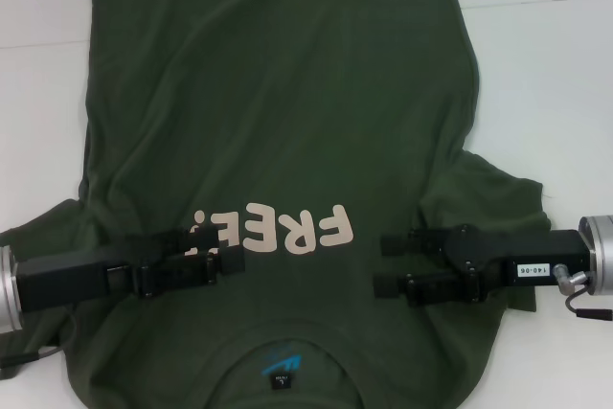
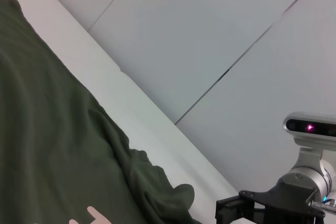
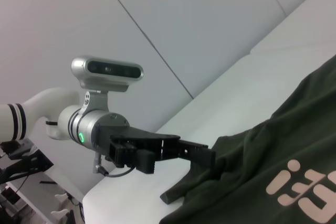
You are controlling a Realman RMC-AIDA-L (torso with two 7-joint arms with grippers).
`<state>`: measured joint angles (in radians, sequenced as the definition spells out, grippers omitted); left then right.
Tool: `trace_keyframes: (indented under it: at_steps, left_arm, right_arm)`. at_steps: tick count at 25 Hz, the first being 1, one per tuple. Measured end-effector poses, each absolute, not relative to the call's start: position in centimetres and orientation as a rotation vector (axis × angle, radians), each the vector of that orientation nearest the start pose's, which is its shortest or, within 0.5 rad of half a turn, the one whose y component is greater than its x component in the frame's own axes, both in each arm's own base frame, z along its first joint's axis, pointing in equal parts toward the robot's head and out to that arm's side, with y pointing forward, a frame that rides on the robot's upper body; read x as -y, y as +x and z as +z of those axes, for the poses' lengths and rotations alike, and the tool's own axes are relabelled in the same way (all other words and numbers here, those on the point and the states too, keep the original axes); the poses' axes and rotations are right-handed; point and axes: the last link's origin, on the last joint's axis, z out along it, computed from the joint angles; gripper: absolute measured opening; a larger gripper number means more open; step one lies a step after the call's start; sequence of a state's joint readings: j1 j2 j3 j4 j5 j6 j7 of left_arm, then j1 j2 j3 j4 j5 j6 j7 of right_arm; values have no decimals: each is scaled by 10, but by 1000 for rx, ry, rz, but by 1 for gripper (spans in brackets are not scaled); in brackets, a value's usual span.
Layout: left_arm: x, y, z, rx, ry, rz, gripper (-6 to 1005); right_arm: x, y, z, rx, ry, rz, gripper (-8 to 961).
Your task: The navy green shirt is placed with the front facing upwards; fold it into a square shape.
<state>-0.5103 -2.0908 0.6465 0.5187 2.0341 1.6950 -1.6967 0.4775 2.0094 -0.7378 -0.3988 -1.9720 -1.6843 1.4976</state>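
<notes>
The shirt (image 1: 278, 122) is soft and limp; both open tools, left (image 1: 230, 251) and right (image 1: 388, 263), should pinch its sleeve edges.

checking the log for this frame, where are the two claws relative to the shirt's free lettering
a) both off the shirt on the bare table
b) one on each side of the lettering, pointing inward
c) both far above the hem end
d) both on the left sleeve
b: in the head view the left claw and the right claw flank the FREE lettering on the navy green shirt, pointing toward each other.
</notes>
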Motion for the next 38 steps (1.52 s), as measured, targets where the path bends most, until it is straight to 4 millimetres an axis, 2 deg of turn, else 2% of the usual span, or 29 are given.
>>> trace_keyframes:
  at_steps: [16, 22, 26, 34, 38]
  left_arm:
    - [-290, -263, -24, 1280, -2747, -936, 933]
    - [-290, -262, -24, 1279, -2742, -948, 933]
    - [-291, -261, -24, 1277, -2744, -951, 933]
    - [-294, -261, -24, 1285, -2729, -945, 932]
    - [-301, -268, -14, 1292, -2676, -909, 932]
  right_arm:
    - [-276, 289, -16, -1118, -2783, 879, 947]
    - [-279, 298, -3, -1146, -2644, 965, 947]
    - [-273, 308, 7, -1163, -2575, 980, 947]
    - [-269, 313, 10, -1180, -2557, 975, 947]
    - [-269, 313, 10, -1180, -2558, 975, 947]
